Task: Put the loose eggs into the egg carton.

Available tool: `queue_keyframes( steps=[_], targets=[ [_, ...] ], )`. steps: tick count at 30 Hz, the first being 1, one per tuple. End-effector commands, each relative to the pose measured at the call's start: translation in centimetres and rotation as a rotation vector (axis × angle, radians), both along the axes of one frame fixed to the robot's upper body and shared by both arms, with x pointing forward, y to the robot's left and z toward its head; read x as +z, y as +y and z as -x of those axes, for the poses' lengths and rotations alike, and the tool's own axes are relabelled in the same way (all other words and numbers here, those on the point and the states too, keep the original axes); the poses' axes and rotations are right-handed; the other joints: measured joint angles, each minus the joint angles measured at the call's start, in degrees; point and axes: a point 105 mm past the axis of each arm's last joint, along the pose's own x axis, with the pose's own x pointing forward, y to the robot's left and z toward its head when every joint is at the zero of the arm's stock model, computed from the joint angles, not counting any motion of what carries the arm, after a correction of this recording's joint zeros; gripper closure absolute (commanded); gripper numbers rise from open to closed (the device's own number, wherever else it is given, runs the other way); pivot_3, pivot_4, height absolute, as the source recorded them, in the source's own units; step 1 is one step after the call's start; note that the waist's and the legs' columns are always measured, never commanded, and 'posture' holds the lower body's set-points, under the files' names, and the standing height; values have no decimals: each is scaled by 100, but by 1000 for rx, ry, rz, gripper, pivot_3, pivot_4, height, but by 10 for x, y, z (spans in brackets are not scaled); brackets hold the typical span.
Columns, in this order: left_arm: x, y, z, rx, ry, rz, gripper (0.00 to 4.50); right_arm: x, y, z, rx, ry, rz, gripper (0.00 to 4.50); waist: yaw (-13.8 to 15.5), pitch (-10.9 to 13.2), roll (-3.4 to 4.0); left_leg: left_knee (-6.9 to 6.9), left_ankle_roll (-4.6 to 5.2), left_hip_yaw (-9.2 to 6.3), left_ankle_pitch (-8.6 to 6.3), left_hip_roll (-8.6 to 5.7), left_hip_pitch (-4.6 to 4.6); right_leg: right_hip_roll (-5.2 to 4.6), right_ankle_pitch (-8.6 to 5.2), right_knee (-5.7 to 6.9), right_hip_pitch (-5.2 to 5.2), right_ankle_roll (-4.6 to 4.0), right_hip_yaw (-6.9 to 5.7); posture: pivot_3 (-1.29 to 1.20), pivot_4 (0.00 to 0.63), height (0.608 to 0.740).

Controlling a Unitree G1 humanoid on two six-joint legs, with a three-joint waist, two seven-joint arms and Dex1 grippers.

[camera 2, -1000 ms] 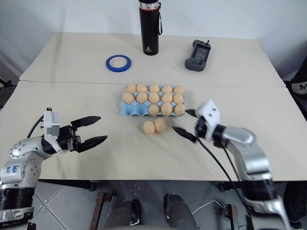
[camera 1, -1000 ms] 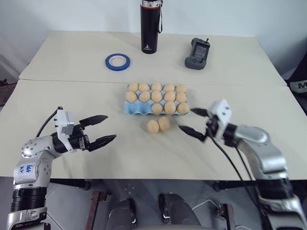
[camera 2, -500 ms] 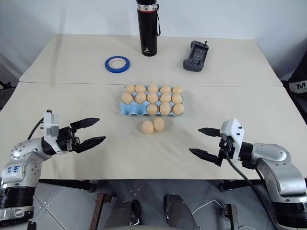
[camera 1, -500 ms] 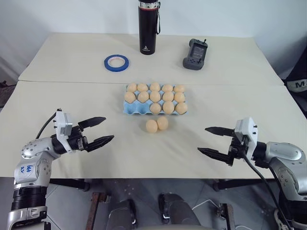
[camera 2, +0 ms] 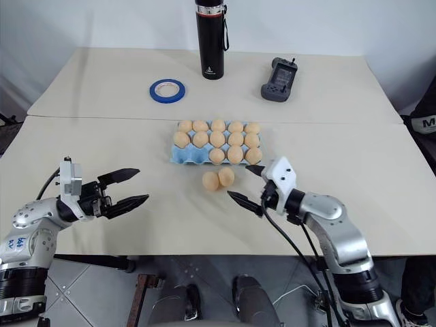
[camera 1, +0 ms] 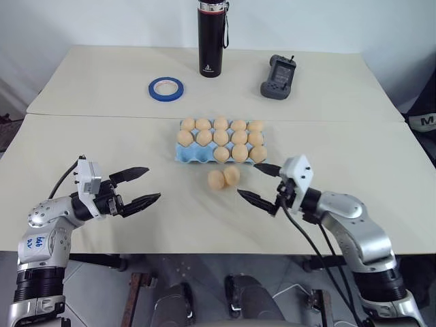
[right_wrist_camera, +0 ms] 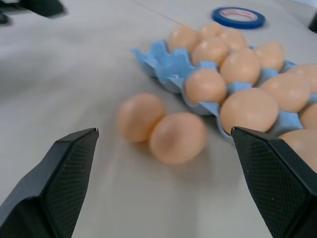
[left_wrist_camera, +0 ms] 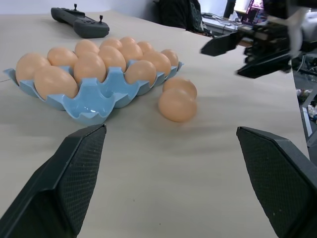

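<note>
So the tabletop [camera 1: 102, 225] has the egg carton [camera 1: 185, 156] sitting around its middle, a bit toward the far edge, and it's mostly full. I count thirteen eggs seated and two empty cups at the carton's near-left corner, though the count is a little iffy from the head view.

Two loose eggs [camera 1: 224, 178] are left on the tabletop, touching each other, just beside the carton's near edge. So the job looks nearly done, two to go, and those two cups should take them.

The right gripper [camera 1: 257, 184] is spread wide and empty, near the pair on their right. The left gripper [camera 1: 139, 185] is also wide open with nothing in it, well apart toward the near-left corner.
</note>
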Motion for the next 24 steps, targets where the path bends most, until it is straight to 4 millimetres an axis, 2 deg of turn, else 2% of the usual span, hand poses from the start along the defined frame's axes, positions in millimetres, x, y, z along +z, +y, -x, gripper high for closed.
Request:
queue_keyframes(
  steps=[1,13,24],
  targets=[
    [11,2,3,3,-47,-8,0,1,6,-7,-22,-32,15,23,0,0,0,0,6,0,3,0,0,0,-1,0,0,-1,0,0,150,740],
    [12,1,2,9,-52,-1,0,-16,24,-21,-63,36,30,23,-16,0,0,0,7,-1,3,2,1,3,-4,8,-2,-6,-3,0,150,740],
    [13,0,4,12,-55,0,0,-19,31,-34,-99,32,33,23,-14,0,0,0,6,-1,4,3,1,4,-4,11,-3,-7,-4,0,150,740]
  ],
)
